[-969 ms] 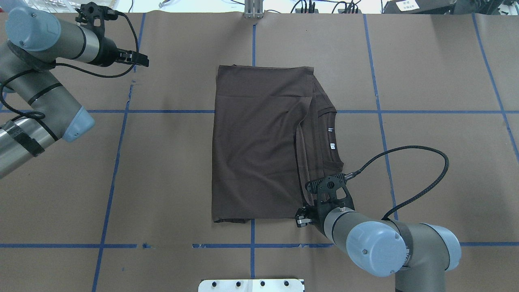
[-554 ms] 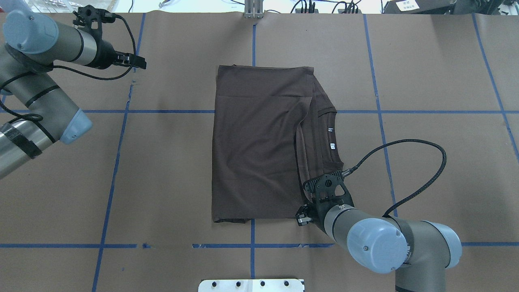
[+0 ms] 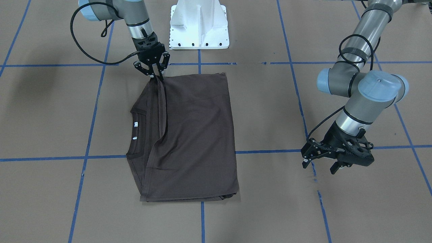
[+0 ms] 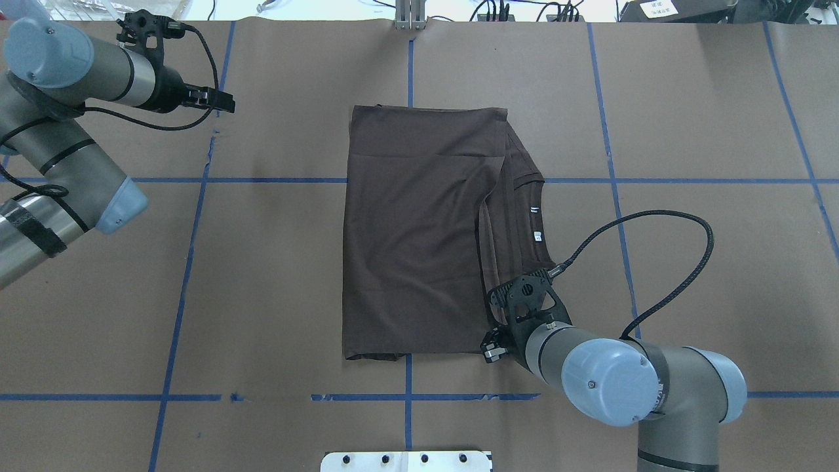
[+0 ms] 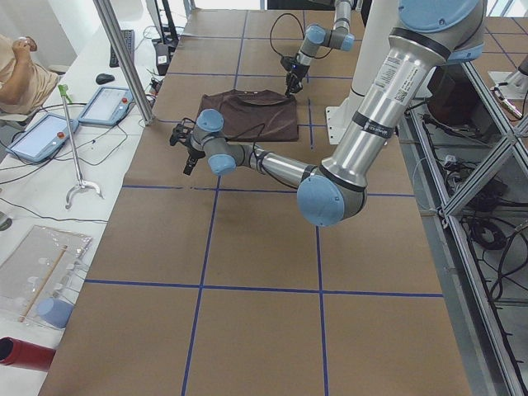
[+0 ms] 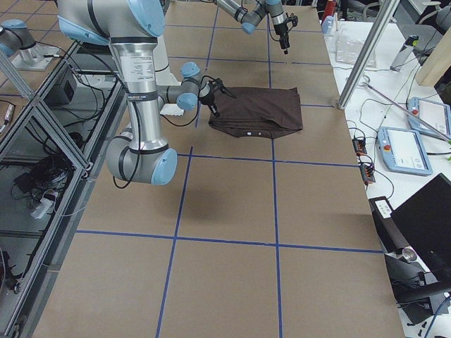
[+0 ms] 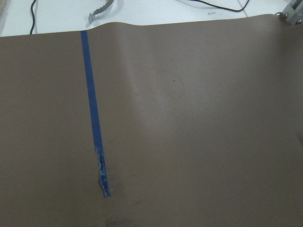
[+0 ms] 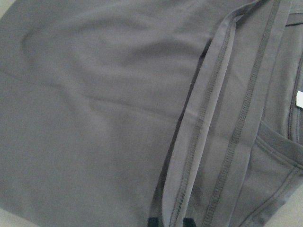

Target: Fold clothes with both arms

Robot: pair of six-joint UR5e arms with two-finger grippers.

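Observation:
The dark brown T-shirt (image 4: 419, 236) lies folded into a tall rectangle at the table's middle. Its collar and white tags (image 4: 535, 223) show along the robot's right edge. My right gripper (image 3: 156, 75) is at the shirt's near right corner, closing on the hemmed edge strip (image 8: 199, 142). Its black fingertips (image 8: 152, 222) show at the bottom of the right wrist view with the fabric between them. My left gripper (image 3: 320, 166) hangs open and holds nothing, far off to the left over bare paper (image 7: 189, 118); in the overhead view the left gripper (image 4: 226, 101) is well away from the shirt.
Brown paper with blue tape lines (image 4: 196, 196) covers the table. The white base pedestal (image 3: 199, 23) stands at the robot's edge. Beyond the far edge are a metal post (image 5: 124, 58), tablets (image 5: 107, 106) and a seated person (image 5: 21, 70).
The left arm has hardly moved. The right wrist has turned slightly at the shirt's corner and its cable loop has swung with it. The shirt lies as before.

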